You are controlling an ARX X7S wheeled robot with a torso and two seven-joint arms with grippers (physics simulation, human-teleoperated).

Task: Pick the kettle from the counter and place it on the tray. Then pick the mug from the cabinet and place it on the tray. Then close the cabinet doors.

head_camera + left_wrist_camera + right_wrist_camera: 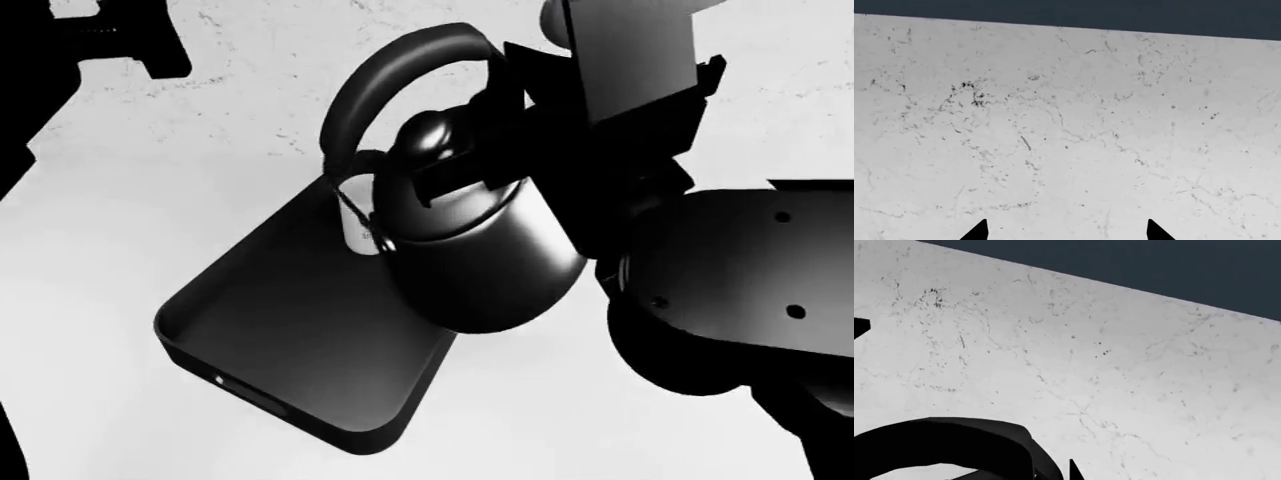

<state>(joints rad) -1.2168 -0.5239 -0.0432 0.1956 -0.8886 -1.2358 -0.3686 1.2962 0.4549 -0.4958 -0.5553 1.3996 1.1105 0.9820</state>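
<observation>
Glossy dark metal: kettle (474, 260), over the far end of the tray (300, 330), against the right gripper (534, 150); contact with the tray unclear.
Writing: none legible.
White sliver: behind the kettle (358, 225), possibly the mug.
Right arm: reaches in from upper right; finger state cannot be told.
Left gripper (1067, 231): two tips spread apart, nothing between, facing the marble wall (1067, 125).
Counter (80, 260): beneath the tray.

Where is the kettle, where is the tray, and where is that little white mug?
kettle (487, 265), head view, on its round shiny body.
tray (300, 330), head view, on its bare flat floor.
mug (355, 222), head view, on the white sliver showing beside the kettle.
</observation>
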